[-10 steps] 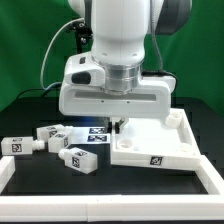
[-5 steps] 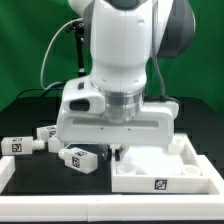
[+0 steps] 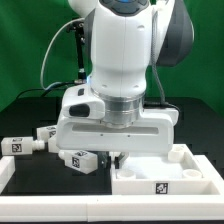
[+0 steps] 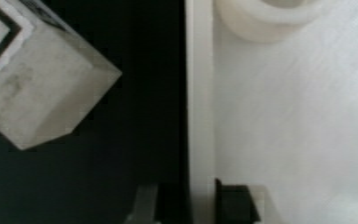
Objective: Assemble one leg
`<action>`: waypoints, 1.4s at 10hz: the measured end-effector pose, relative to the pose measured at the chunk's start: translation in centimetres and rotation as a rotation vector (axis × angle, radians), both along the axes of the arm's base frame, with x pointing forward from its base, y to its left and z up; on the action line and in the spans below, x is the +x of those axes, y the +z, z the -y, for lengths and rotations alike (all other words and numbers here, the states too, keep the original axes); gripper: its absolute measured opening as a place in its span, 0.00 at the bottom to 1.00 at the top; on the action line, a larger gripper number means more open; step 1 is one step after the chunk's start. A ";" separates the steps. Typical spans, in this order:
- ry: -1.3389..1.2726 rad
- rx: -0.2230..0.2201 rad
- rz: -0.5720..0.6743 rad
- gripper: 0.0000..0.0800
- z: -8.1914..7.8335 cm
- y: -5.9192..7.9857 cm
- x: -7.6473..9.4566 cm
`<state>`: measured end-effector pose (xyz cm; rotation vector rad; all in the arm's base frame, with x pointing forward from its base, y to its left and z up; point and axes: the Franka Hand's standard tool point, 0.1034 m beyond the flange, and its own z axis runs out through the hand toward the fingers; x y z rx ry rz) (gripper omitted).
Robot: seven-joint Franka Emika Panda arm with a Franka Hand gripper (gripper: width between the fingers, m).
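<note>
My gripper [image 3: 117, 159] stands low over the left rim of the large white tray-like piece [image 3: 190, 186]. In the wrist view the gripper [image 4: 195, 205] has one finger on each side of that rim [image 4: 201, 100] and is shut on it. One leg [image 3: 80, 158], a white block with black-and-white tags, lies just to the exterior view's left of the gripper. It also shows in the wrist view [image 4: 34, 85], apart from the rim. Three more legs [image 3: 18, 146] [image 3: 45, 134] lie further to the exterior view's left. A round socket [image 4: 265, 20] sits inside the tray's corner.
The big white gripper body [image 3: 115, 125] hides the tray's far part and the table behind it. Black cables [image 3: 60, 50] hang at the back on the exterior view's left. A white strip [image 3: 50, 196] runs along the table's front.
The gripper has come down and toward the front, and the tray-like piece has slid toward the front with it. The legs have stayed in place.
</note>
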<state>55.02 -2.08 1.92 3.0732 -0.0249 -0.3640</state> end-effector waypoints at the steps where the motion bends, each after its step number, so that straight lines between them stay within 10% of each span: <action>1: 0.000 0.000 0.000 0.07 0.0 0.0 0.0; 14: -0.049 -0.025 0.006 0.07 0.0 0.0 3.3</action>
